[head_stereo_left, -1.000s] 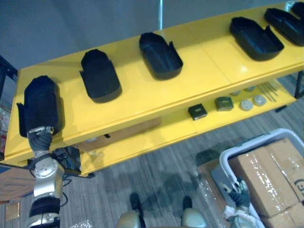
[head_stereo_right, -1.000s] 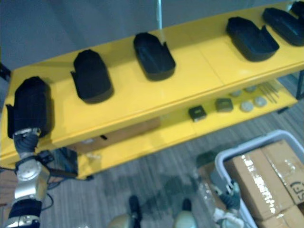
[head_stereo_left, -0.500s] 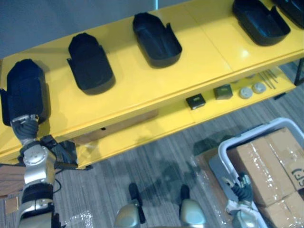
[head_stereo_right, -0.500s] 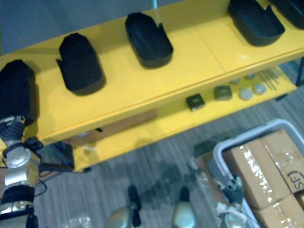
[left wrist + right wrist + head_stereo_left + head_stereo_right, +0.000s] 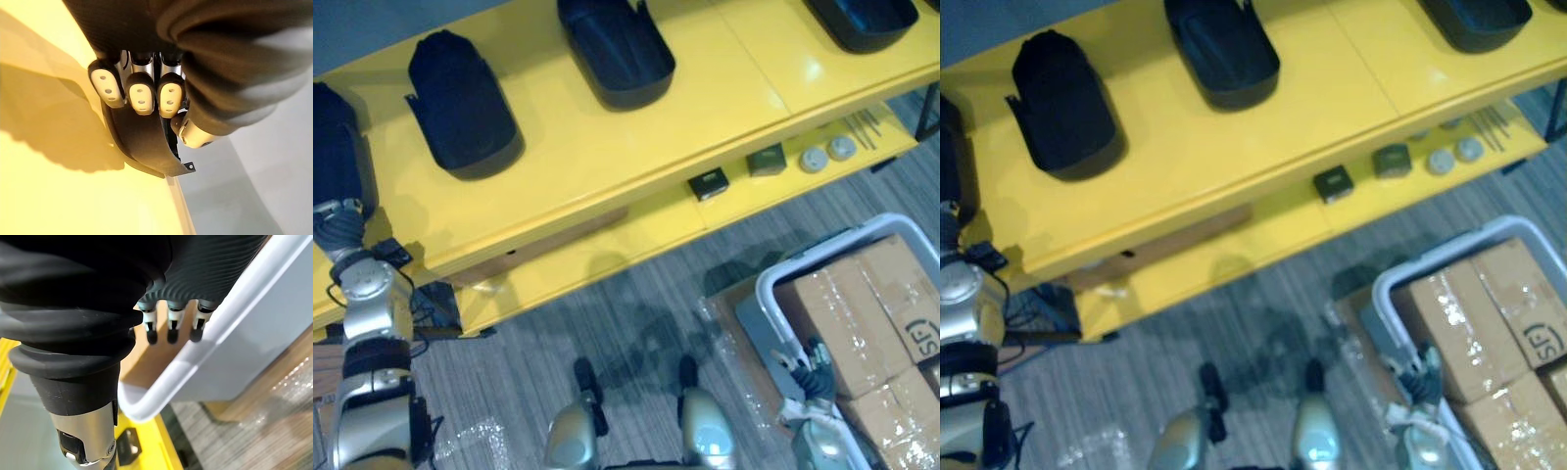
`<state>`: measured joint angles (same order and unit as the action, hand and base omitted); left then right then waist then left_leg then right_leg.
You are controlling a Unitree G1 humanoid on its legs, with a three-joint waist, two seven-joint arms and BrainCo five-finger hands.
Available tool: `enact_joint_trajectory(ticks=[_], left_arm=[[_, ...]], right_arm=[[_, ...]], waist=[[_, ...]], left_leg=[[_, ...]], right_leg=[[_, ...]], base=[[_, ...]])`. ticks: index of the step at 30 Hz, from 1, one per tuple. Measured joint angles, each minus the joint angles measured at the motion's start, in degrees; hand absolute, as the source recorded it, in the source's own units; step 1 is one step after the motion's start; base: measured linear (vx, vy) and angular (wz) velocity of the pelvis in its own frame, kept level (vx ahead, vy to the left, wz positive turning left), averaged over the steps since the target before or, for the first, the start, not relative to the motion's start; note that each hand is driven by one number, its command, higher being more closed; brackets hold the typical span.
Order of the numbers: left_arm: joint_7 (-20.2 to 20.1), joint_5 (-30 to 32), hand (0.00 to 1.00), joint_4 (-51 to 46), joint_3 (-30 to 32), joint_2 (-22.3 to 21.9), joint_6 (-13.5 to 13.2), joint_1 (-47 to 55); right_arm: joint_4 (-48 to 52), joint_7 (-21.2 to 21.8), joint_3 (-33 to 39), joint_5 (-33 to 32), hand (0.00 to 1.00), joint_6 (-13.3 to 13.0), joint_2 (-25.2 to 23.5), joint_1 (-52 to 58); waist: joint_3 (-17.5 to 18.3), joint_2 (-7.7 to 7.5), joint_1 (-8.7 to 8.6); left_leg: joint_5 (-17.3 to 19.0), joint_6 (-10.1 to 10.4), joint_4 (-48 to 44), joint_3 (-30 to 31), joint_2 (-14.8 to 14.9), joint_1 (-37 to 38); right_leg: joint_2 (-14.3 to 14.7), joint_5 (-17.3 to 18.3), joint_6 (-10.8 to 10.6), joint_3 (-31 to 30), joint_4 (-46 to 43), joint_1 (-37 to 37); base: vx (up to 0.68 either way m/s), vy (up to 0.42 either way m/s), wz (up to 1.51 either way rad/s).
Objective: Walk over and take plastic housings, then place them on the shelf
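Pinching the near end of the leftmost plastic housing [image 5: 337, 147], the left hand [image 5: 338, 229] has its fingers [image 5: 140, 95] curled over the outside of the dark wall, and the thumb [image 5: 195, 134] shows on the other side, so it reads as a grasp rather than a loose touch. The housing runs away from the hand and lies on the top board of the yellow shelf [image 5: 607, 166]; several more housings [image 5: 458, 103] sit on that board further along, towards the other arm. The piece looks like a thin moulded shell, hollow and open on one face, so it is probably light and stiff enough to keep its shape, though the free rim may flex if squeezed hard. Its smooth surface against the glossy board suggests it would slide easily if nudged. The end wall, with fingers outside and thumb inside, seems the sensible place to hold; the notched side flaps look likelier to snag or bend. The right hand [image 5: 815, 364] hangs low with fingers loose and straight, holding nothing, just above the rim of a white bin [image 5: 773, 284] of cardboard boxes [image 5: 847, 313].
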<state>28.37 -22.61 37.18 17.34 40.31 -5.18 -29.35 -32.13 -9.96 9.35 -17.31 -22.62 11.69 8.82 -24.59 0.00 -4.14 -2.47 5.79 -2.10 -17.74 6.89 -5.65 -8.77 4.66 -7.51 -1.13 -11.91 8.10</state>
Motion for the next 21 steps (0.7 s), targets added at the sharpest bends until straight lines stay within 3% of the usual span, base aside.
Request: enact_joint_trajectory(ticks=[14, 17, 20, 21], left_arm=[[3.5, 1.2, 1.00, -0.1, 0.9, 3.2, -0.5, -1.1], [5.0, 3.0, 1.00, -6.5, 5.5, 2.5, -3.7, 7.0], [5.8, 4.8, 1.00, -18.0, 10.6, -3.6, -7.7, 15.7], [5.8, 5.1, 1.00, -23.1, 11.8, -8.1, -9.5, 20.0]], right_arm=[[-0.7, 0.0, 0.0, 0.0, 0.00, 0.0, -0.4, 0.0], [-1.5, -0.2, 0.3, 0.0, 0.00, 0.0, -2.0, 0.2], [-2.8, -1.2, 0.8, 0.1, 0.00, 0.2, -4.6, 2.2], [-3.3, -1.6, 1.0, 0.1, 0.00, 0.4, -5.8, 3.6]], waist=[[-0.5, -0.51, 0.22], [-0.3, -0.56, 0.45], [0.8, 0.12, 2.60], [2.5, 0.54, 3.14]], left_leg=[[2.3, -0.2, -4.4, 1.7, 0.4, -1.5], [2.4, -0.1, -4.0, 2.5, 0.3, -0.2], [2.3, 0.0, -2.5, 3.6, -0.1, 1.3], [2.2, 0.0, -1.8, 4.9, -0.5, 1.8]], right_leg=[[-0.1, 0.0, -0.1, 1.1, 0.4, -1.5], [-0.2, 0.1, -0.1, 2.3, 1.7, -3.8], [-0.4, 0.1, -0.1, 4.0, 3.6, -6.6], [-0.6, 0.1, -0.1, 5.4, 4.9, -8.1]], base=[[0.00, 0.001, 0.02], [0.03, -0.004, 0.16], [0.05, 0.000, 0.25], [0.09, 0.001, 0.43]])
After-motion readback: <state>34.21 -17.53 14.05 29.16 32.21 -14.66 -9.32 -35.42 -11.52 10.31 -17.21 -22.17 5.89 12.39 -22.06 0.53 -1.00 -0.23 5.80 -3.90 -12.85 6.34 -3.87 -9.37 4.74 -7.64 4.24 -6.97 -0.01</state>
